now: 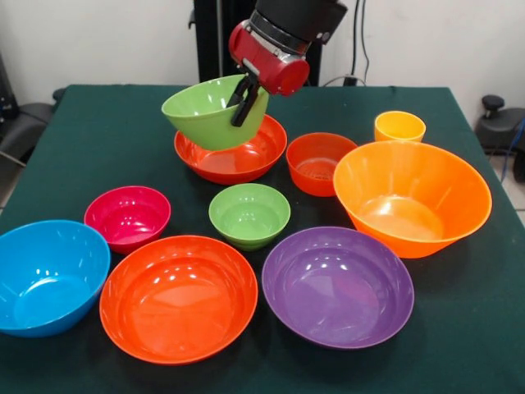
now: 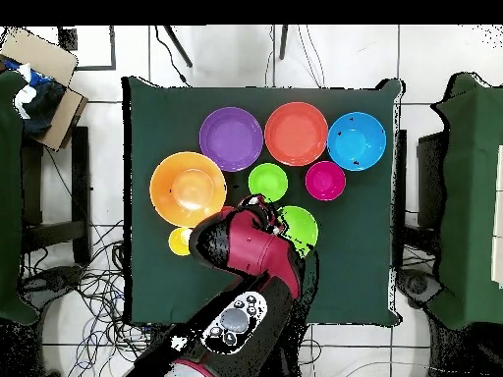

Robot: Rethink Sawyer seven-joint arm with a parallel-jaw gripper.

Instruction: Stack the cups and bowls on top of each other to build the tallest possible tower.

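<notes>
Bowls fill the green table, and the gripper has one of them: its jaws are clamped on the rim of a medium lime green bowl, one finger inside and one outside, and the bowl hangs tilted with its mouth tipped toward nine o'clock in the front view. It sits just above, perhaps touching, the wide red-orange bowl near the table's twelve o'clock edge. At three o'clock of that bowl stands a small red-orange bowl, and beyond it, toward two o'clock, a yellow-orange cup. The large orange bowl stands upright at the three o'clock side, just beside the cup. A small lime green bowl is at the centre, with a magenta bowl at its nine o'clock. Along the six o'clock edge stand a blue bowl, a second large red-orange bowl and a purple bowl, all upright and empty
</notes>
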